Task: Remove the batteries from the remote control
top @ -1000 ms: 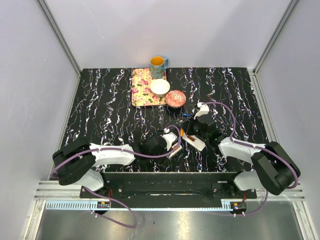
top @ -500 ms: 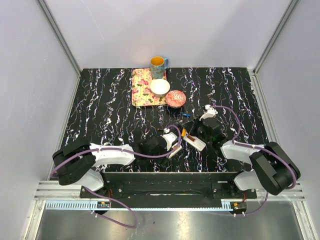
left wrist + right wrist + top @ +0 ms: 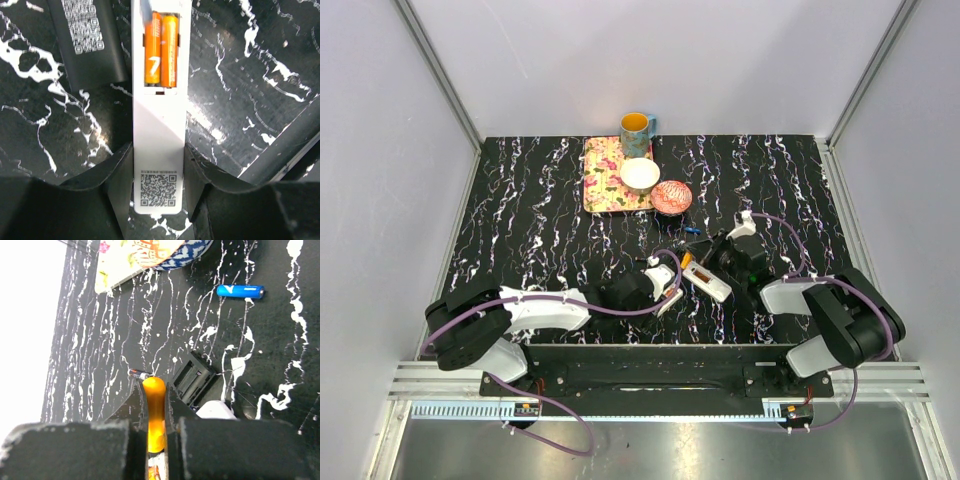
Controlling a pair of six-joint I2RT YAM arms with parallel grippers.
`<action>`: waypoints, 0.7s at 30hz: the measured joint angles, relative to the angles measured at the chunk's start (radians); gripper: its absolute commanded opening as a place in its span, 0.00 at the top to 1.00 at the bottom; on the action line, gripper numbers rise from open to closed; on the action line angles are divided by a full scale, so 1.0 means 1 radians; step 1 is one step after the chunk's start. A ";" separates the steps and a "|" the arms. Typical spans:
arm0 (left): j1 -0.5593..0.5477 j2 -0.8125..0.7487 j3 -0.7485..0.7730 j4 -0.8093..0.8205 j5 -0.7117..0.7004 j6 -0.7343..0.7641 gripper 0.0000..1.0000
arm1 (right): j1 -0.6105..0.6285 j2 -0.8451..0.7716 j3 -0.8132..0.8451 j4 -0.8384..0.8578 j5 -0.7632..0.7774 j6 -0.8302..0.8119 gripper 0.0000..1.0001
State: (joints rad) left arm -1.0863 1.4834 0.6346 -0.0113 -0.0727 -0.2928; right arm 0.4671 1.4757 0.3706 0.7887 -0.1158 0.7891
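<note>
Left wrist view: the left claw (image 3: pixel 159 150) is clamped on the near end of a white remote (image 3: pixel 159 115) lying on the black marbled table (image 3: pixel 250 100). The remote's compartment is open, with two orange batteries (image 3: pixel 161 50) side by side inside. A black remote (image 3: pixel 85 40) lies just left of the white remote. The right claw (image 3: pixel 155 392) pinches an orange-handled tool (image 3: pixel 154 415) — a blue battery (image 3: pixel 240 290) lies apart from the remote.

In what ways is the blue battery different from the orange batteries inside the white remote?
Colour: the blue battery is blue with a white mark; the orange batteries are orange. Place: the blue battery lies loose on the table; the orange batteries sit side by side in the open compartment of the white remote. Number: one blue, two orange. Both kinds are small cylinders.
</note>
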 measured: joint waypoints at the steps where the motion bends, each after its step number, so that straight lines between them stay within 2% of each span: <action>1: 0.000 0.000 0.000 0.000 0.000 0.000 1.00 | -0.001 0.003 0.000 0.008 -0.003 0.006 1.00; 7: -0.001 0.030 0.011 0.052 0.011 -0.004 1.00 | 0.035 0.011 0.000 0.023 -0.158 0.120 1.00; 12: -0.002 0.038 0.011 0.071 0.016 -0.005 1.00 | 0.035 -0.017 0.000 -0.002 -0.182 0.134 1.00; 16: -0.002 0.038 0.011 0.073 0.017 -0.005 1.00 | 0.035 -0.091 0.006 -0.091 -0.153 0.080 1.00; 21: -0.002 0.039 0.011 0.074 0.017 -0.005 1.00 | 0.035 -0.186 0.050 -0.237 -0.039 -0.071 1.00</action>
State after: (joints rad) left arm -1.0882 1.5227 0.6460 0.0631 -0.0559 -0.2977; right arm 0.5022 1.2900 0.4202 0.5518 -0.1551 0.7177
